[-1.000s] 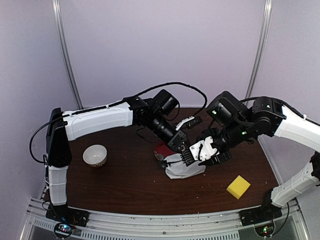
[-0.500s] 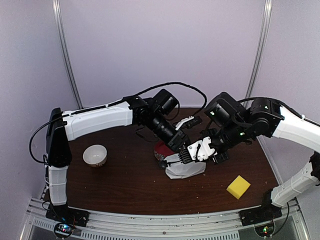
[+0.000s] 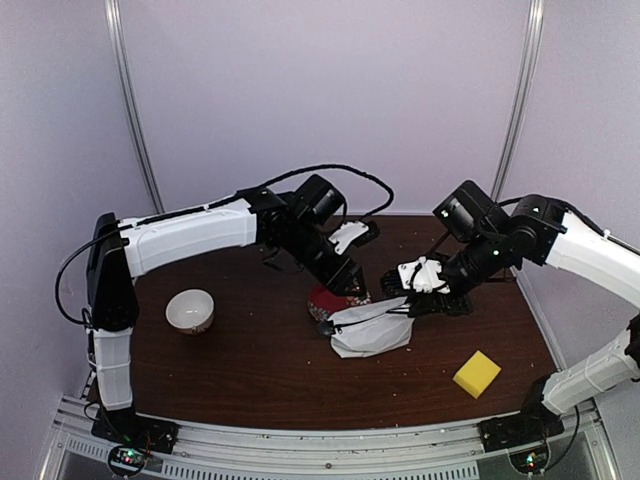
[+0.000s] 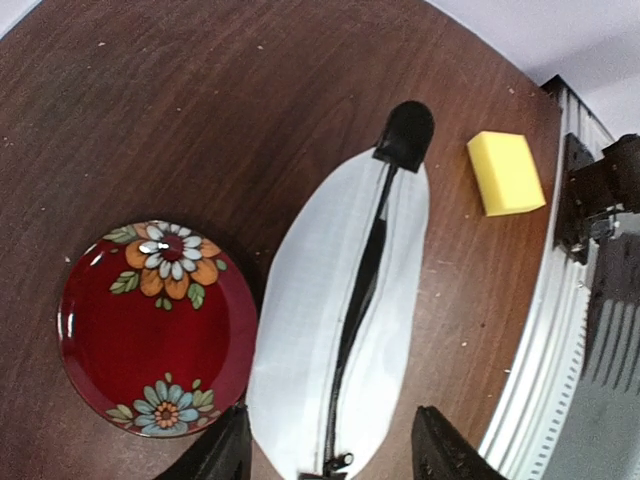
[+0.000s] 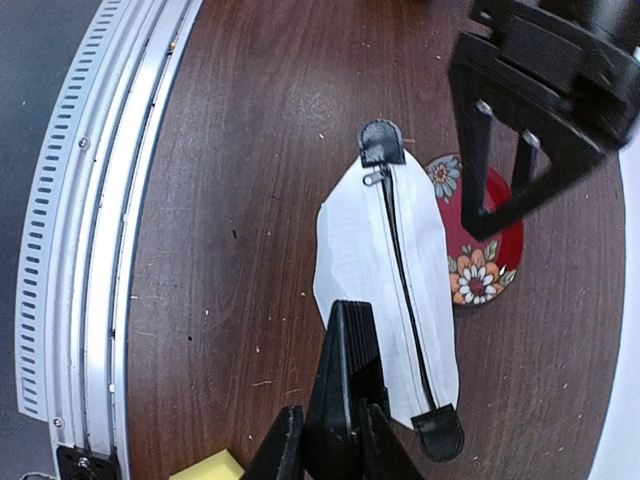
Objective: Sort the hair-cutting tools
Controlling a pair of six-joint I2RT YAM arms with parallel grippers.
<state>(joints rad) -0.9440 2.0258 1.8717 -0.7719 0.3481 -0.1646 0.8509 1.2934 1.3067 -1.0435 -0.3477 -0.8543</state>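
since the frame a second back, the two grippers had parted over the pouch. the left gripper [image 3: 348, 282] had drawn back toward the upper left and let its jaws go wide, while the right gripper [image 5: 335, 420] had slid toward the right of the overhead frame and drawn its jaws in.

in the right wrist view i saw its two fingers [image 5: 283, 442] pinching a slim black tool [image 5: 345, 350], ridged along its length and tapering toward the top of the frame. i could not tell for sure which of the hair-cutting tools it was. it hung over the lower end of a white pouch [image 5: 350, 250], just left of the pouch's black zip line.

in the left wrist view the left fingers [image 4: 220, 455] stood spread at the bottom edge, holding nothing, with the pouch showing in the gap.

outward from there, the pouch lay lengthwise up the frame, its zip pull at the bottom end. whether the zip was open i could not tell. a red patterned plate [image 4: 150, 335] sat just beside the pouch on its left, touching or nearly so. a yellow sponge [image 4: 507, 172] lay apart at the upper right, near the edge of the table [image 4: 200, 100]. in the overhead view a white bowl [image 3: 190, 310] stood well apart at the left.
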